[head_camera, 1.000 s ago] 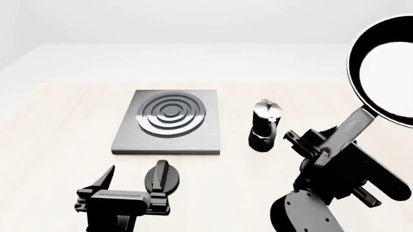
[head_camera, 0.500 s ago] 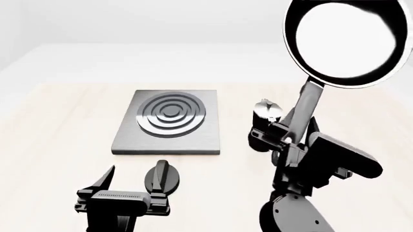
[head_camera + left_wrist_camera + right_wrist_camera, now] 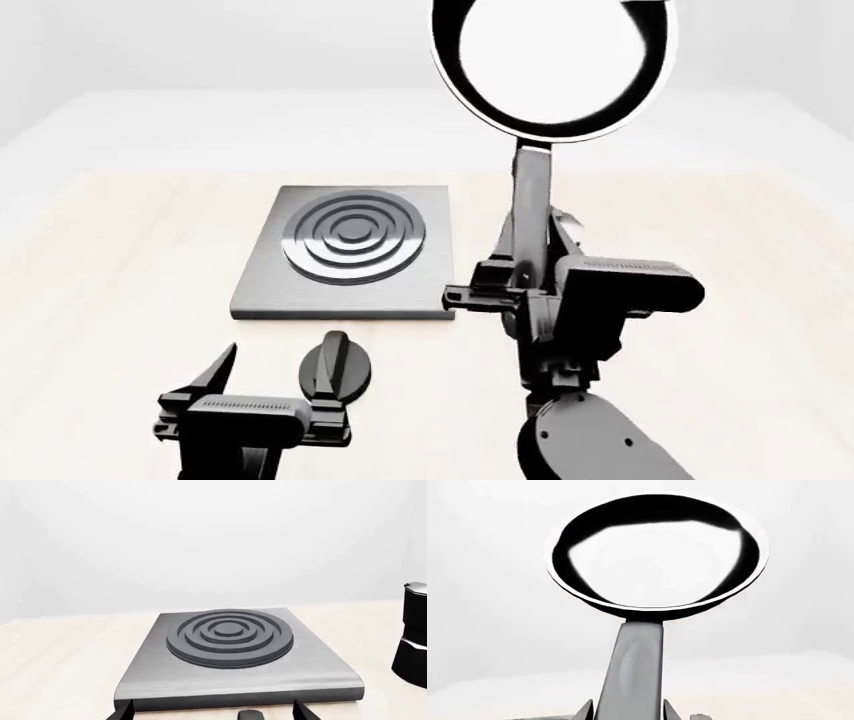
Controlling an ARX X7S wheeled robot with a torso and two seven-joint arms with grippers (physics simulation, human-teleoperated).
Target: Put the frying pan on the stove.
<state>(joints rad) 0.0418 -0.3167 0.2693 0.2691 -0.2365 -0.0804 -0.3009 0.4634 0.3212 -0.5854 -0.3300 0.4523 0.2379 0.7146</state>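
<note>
The frying pan is held high in the air, its shiny inside tipped toward the head camera. Its long handle runs down into my right gripper, which is shut on it, just right of the stove's near right corner. In the right wrist view the pan fills the frame, with my right gripper shut on the handle. The stove, a grey slab with dark rings, lies flat and bare on the table. My left gripper is open in front of the stove.
A small black knob lies on the table by my left gripper, showing between its fingertips as the knob. The moka pot stands right of the stove, mostly hidden behind my right arm in the head view.
My right arm has swung left with the frying pan, from the view's right edge to beside the stove's right side. The pan has also risen. The left arm has not moved.
</note>
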